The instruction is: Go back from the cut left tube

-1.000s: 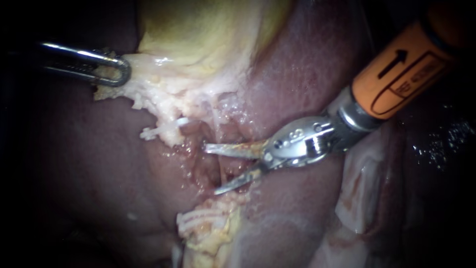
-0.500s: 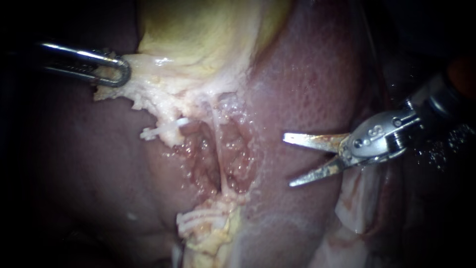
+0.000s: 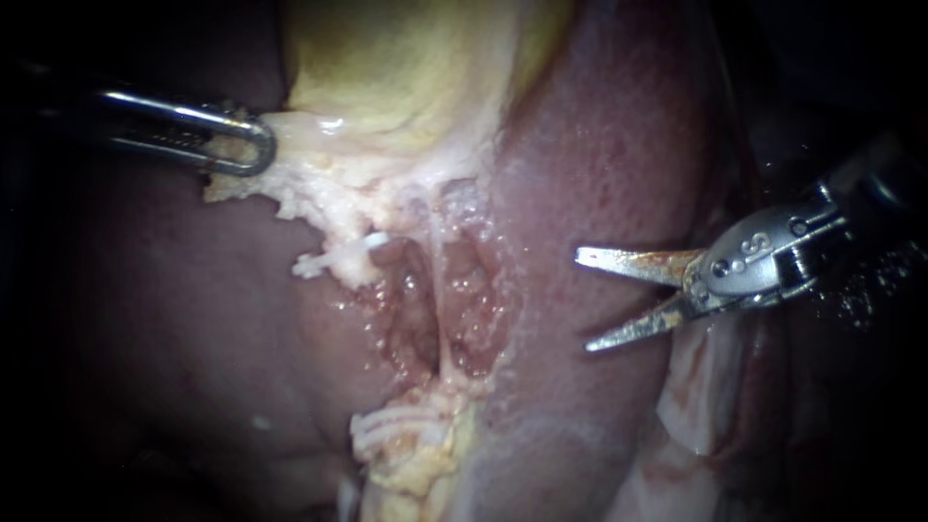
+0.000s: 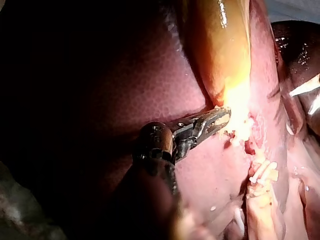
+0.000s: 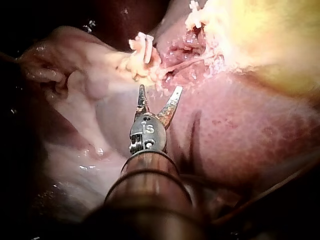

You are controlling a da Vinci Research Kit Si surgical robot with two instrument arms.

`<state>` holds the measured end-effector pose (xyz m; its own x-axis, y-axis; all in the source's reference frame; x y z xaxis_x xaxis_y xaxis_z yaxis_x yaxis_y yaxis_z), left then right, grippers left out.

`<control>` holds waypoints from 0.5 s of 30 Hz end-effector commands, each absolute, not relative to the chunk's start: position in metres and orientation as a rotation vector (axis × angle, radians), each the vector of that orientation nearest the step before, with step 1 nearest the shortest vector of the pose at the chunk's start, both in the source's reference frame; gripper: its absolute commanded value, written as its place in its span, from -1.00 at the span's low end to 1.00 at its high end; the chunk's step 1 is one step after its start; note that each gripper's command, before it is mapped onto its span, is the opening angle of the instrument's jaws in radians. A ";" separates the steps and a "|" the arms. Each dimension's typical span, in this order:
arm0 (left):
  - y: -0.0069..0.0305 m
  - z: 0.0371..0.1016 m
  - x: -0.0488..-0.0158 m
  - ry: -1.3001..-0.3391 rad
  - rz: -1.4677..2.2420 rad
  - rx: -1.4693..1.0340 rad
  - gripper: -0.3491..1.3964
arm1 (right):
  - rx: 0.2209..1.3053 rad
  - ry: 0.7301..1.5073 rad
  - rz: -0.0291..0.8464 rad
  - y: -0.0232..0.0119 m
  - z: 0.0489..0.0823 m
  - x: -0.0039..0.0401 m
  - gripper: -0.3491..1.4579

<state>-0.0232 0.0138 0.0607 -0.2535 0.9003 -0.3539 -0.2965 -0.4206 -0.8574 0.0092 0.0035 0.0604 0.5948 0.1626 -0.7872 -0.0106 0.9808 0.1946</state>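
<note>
The cut tube shows as two pale stumps, each carrying white clips: an upper stump (image 3: 333, 256) and a lower stump (image 3: 398, 425). Between them lies a raw red bed (image 3: 411, 309) crossed by one thin pale strand (image 3: 442, 319). My right instrument (image 3: 583, 300) has stained blades standing open, holding nothing, well to the right of the bed over the liver (image 3: 599, 174). In the right wrist view its open blades (image 5: 160, 89) sit short of the clipped stump (image 5: 142, 44). My left instrument (image 3: 246, 145) is shut on pale tissue at the gallbladder's (image 3: 406, 68) edge, as the left wrist view (image 4: 216, 119) confirms.
Dark liver (image 3: 193, 319) spreads to the left of the bed. Pale folded tissue (image 3: 696, 387) lies under the right instrument's shaft. In the left wrist view a blade of the right instrument (image 4: 305, 87) shows beyond the clips (image 4: 262, 172).
The right instrument's open blades have drawn back to the right, out of the raw bed and over the liver. The whole scene has shifted slightly right. The left instrument keeps its hold.
</note>
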 end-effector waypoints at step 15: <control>0.0135 0.0631 -0.0256 -0.848 1.805 -1.121 -1.00 | 0.181 0.932 0.100 0.0036 0.0606 0.0092 0.97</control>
<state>-0.0256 0.0135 0.0632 -0.2594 0.8958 -0.3610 -0.2936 -0.4292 -0.8541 0.0092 0.0036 0.0606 0.5929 0.1630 -0.7886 -0.0071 0.9803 0.1972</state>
